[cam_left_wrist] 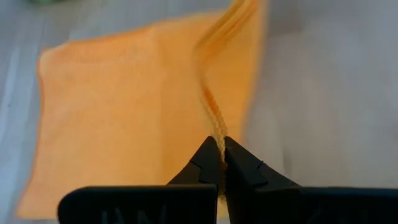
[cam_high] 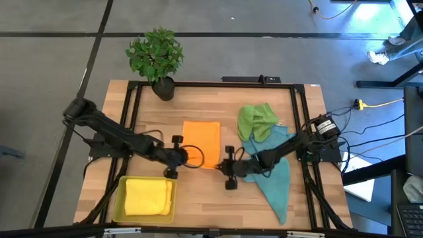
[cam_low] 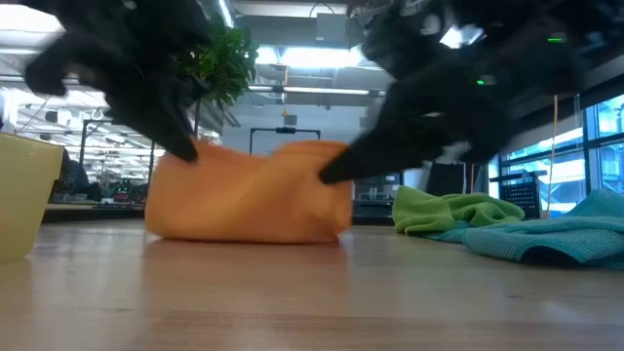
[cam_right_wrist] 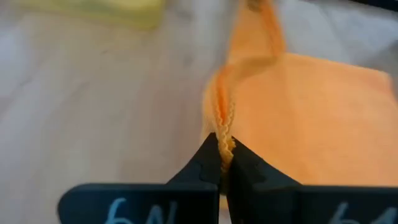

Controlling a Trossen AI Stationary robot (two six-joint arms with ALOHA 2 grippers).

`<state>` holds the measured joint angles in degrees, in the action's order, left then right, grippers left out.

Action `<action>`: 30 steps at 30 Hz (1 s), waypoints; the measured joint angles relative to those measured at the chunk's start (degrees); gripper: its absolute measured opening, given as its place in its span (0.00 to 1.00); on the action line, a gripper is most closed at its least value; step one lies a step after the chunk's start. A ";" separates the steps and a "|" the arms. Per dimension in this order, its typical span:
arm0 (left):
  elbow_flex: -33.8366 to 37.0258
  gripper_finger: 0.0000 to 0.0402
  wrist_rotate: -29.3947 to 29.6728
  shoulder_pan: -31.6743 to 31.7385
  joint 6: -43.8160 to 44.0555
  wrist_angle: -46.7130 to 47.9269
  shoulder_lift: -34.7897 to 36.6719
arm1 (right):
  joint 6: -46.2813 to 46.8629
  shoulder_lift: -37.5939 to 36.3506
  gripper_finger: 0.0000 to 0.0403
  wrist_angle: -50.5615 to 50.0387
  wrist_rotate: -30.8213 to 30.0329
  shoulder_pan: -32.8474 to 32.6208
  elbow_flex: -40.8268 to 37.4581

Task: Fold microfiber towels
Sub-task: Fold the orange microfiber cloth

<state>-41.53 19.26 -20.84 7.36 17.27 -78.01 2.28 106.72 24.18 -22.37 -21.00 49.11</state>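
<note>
2 grippers, left gripper (cam_high: 187, 157) and right gripper (cam_high: 223, 163), pinch the orange towel (cam_high: 201, 141) edge, jaws clamped tight; it looks light, limp, best held by corners.

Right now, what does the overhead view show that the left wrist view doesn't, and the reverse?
Only overhead: the yellow towel in the yellow tray, the green towel, a teal towel, the potted plant and the right tool. Only the left wrist view: the left tool shut on the cloth's edge, seen close up. Both: the orange towel.
</note>
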 joint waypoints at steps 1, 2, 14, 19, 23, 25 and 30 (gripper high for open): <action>1.34 0.00 -0.58 0.01 0.01 -0.85 2.43 | 0.71 0.00 0.02 -0.98 0.11 1.17 0.95; 2.32 0.00 -0.62 0.04 -0.01 -1.37 4.46 | 2.00 0.00 0.02 -1.91 1.29 2.41 1.82; 6.99 0.00 -3.32 -2.74 5.56 1.58 13.91 | 1.88 -0.72 0.01 -6.31 13.63 4.62 4.25; 6.79 0.00 -3.93 -5.53 4.36 -0.27 14.01 | 1.49 -2.04 0.01 -4.81 15.75 1.14 4.37; 5.33 0.00 -2.69 -5.20 1.00 0.09 14.43 | 1.20 -4.19 0.01 -5.52 14.14 1.55 4.23; 5.13 0.00 -1.49 -4.46 -0.89 0.65 15.32 | 1.51 -5.29 0.01 -5.82 12.82 2.95 4.25; 5.15 0.00 1.09 1.59 -3.38 5.21 17.22 | 2.36 -5.58 0.01 -9.20 9.53 8.60 4.18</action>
<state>-36.38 20.35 -19.25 3.99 22.48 -60.79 4.63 101.14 14.99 -12.84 -12.40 53.30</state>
